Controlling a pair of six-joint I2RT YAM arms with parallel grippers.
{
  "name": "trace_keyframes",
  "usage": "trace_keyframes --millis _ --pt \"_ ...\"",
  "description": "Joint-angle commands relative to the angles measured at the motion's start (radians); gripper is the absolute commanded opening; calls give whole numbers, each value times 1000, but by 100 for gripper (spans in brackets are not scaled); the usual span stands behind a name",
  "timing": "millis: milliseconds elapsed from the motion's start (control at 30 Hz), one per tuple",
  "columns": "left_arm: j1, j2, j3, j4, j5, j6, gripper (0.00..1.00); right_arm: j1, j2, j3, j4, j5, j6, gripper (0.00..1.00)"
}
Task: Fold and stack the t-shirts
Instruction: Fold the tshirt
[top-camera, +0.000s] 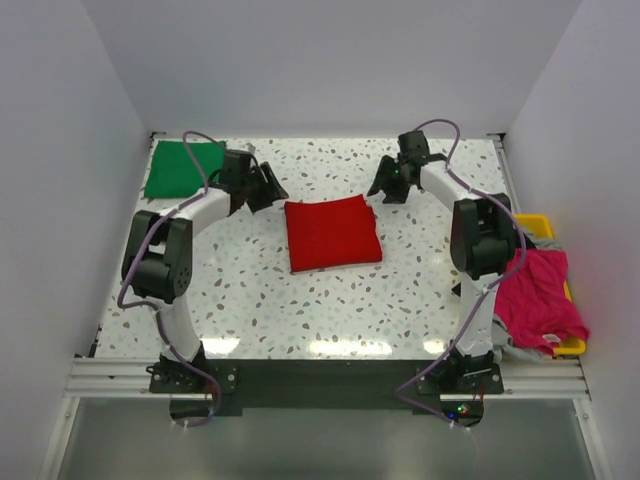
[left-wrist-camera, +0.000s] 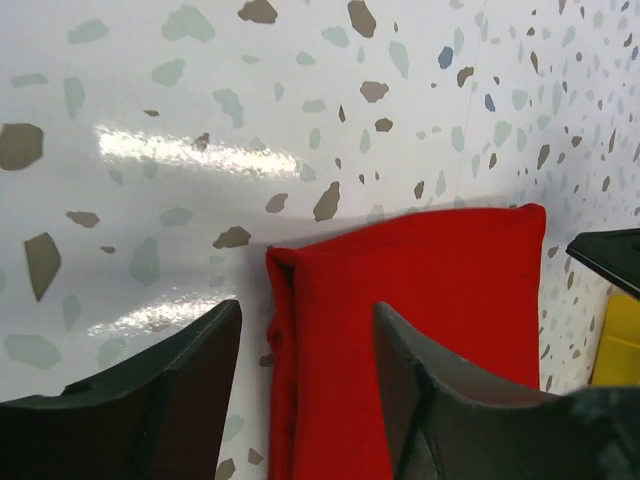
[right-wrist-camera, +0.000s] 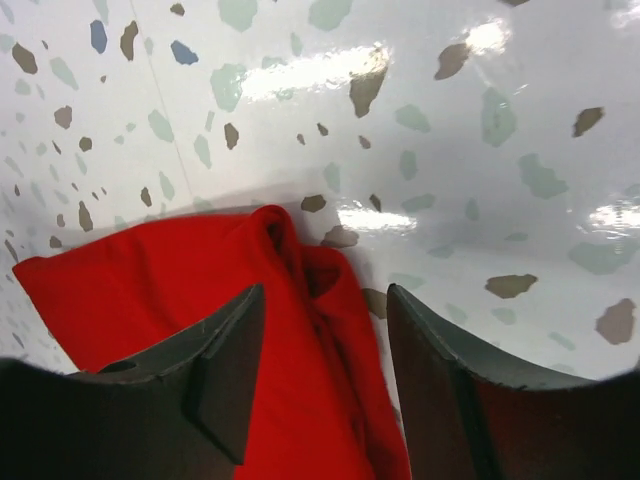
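Observation:
A red t-shirt lies folded into a square in the middle of the table. A green t-shirt lies folded at the far left corner. My left gripper is open and empty, just off the red shirt's far left corner. In the left wrist view its jaws straddle the red shirt's left edge. My right gripper is open and empty, just off the far right corner. In the right wrist view its jaws straddle the shirt's bunched corner.
A yellow tray stands at the right table edge, with a magenta garment heaped over it and a grey one under that. The white walls close in the table on three sides.

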Motion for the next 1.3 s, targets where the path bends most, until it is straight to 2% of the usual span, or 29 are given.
trace_keyframes --millis 0,100,200,333,467,633,767,1267 --pt "46 -35 32 97 104 55 61 -14 -86 41 -16 16 -53 56" --pt "45 -78 -14 100 103 64 65 3 -152 -28 14 54 -64 59" --pt "31 -105 -69 97 98 44 60 52 -210 -114 44 109 -104 58" --pt "-4 -93 -101 108 104 33 52 86 -160 -64 34 128 -142 58" --pt "-27 -50 -71 92 71 45 50 96 -53 15 39 148 -172 56" --pt "-29 7 -23 66 38 64 49 95 4 55 100 165 -192 55" --pt "-30 57 43 31 22 79 47 96 64 111 85 168 -196 52" --pt "-35 152 155 23 25 79 41 103 118 154 103 137 -170 41"
